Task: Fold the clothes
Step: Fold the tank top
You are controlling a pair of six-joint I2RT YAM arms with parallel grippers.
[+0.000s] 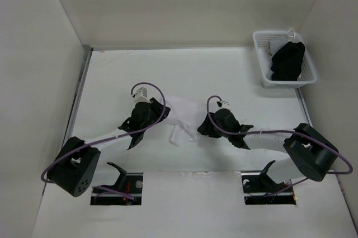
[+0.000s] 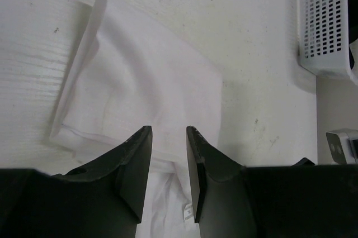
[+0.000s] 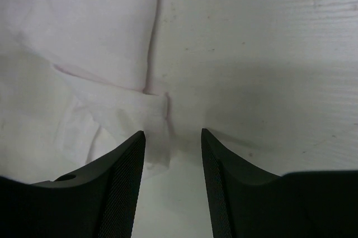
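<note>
**A:** What's in the basket [image 1: 260,59]?

**B:** A black garment [image 1: 288,61] heaped in it, draped up to the rim, with a bit of something pale behind it that I can't make out. The basket sits well beyond the right gripper [image 1: 202,129], off to its outer side.

**A:** And that gripper?

**B:** Its jaws stand moderately apart and grip nothing. A narrow strip of the white garment's [image 3: 95,31] hem lies between them, close against one finger; the rest of the cloth spreads ahead of that finger, with bare table [image 3: 268,53] ahead of the other.

**A:** The left gripper [image 2: 169,132]?

**B:** Its jaws are parted by a narrower gap, low over the same garment. Cloth shows through the gap, and nothing looks pinched. Whether the tips touch the fabric, I can't tell.

**A:** So where's the garment?

**B:** Rumpled on the table between the two grippers, under both sets of fingertips.
</note>
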